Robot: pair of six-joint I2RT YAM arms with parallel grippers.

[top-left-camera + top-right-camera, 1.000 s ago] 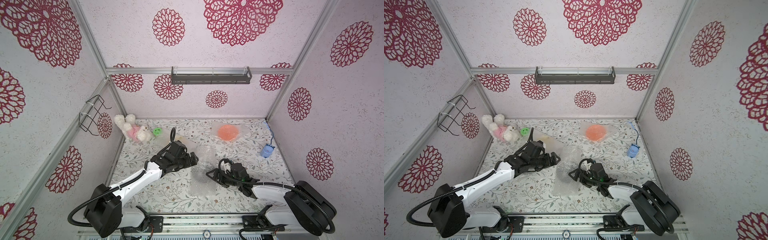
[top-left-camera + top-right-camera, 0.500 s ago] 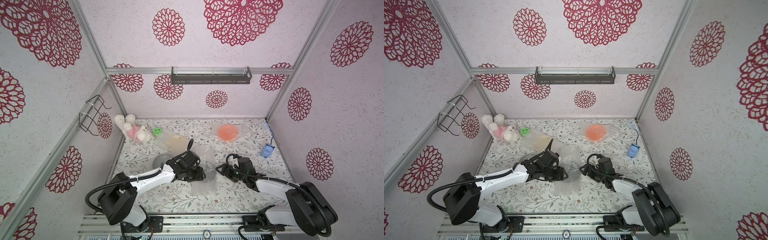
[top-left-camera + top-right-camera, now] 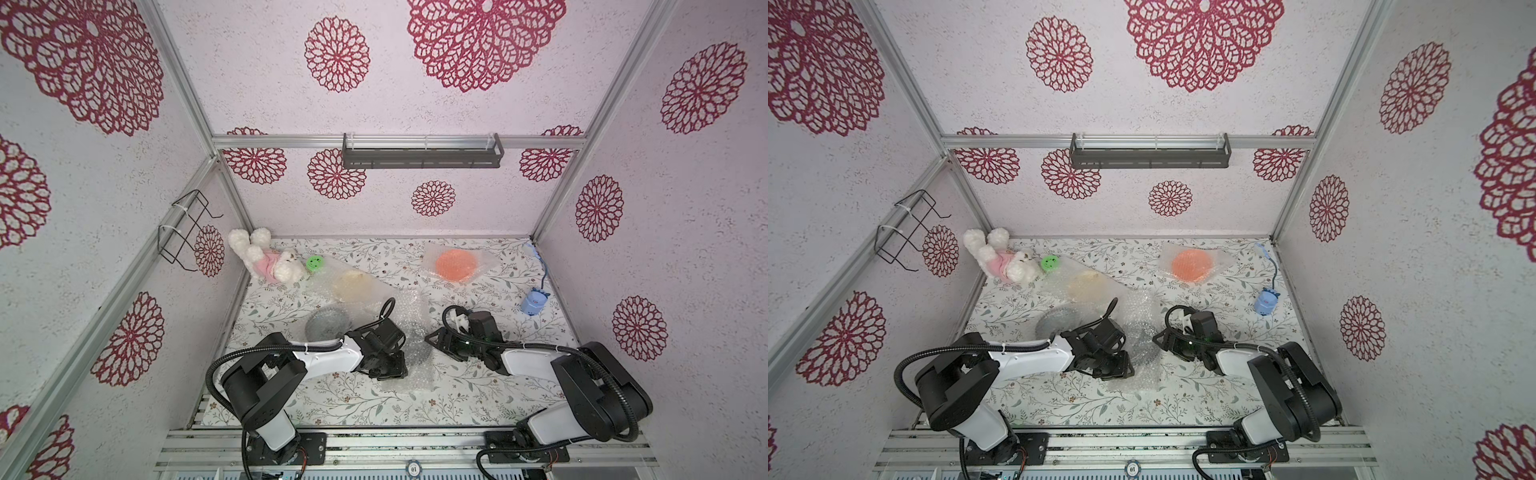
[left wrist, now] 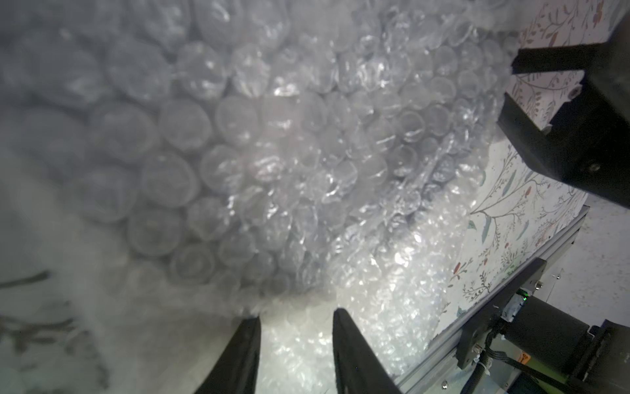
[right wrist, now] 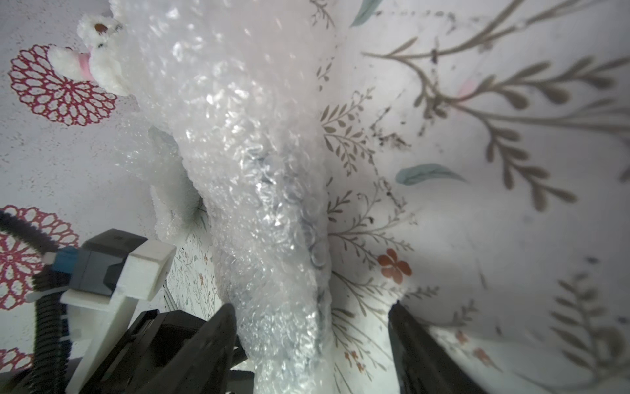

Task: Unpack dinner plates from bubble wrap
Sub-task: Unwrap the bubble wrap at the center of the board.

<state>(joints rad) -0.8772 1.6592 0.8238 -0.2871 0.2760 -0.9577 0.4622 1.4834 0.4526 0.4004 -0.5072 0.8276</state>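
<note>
Top views, surroundings: plush toy [image 3: 266, 259] and green disc [image 3: 315, 262] far beyond left gripper [image 3: 395, 365]; orange plate [image 3: 456, 265], under its own sheet, beyond right gripper [image 3: 432, 338].
Top views, bubble wrap [image 3: 1136, 320]: crumpled between the 2 grippers, dark plate [image 3: 417, 353] showing through.
Top views, arms: both low, tips facing.
Left wrist, left gripper [image 4: 295, 354]: jaws narrowly apart, bubble wrap [image 4: 272, 153] edge at 1 fingertip [image 4: 250, 327].
Right wrist, right gripper [image 5: 312, 348]: jaws wide, unclenched, rolled bubble wrap [image 5: 259, 191] against 1 finger [image 5: 223, 331].

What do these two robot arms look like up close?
The left arm and right arm have white shells, chunky black joints and black ribbed cable hoses looping alongside. The left pincer and right pincer are black, each with two tapered fingers.
</note>
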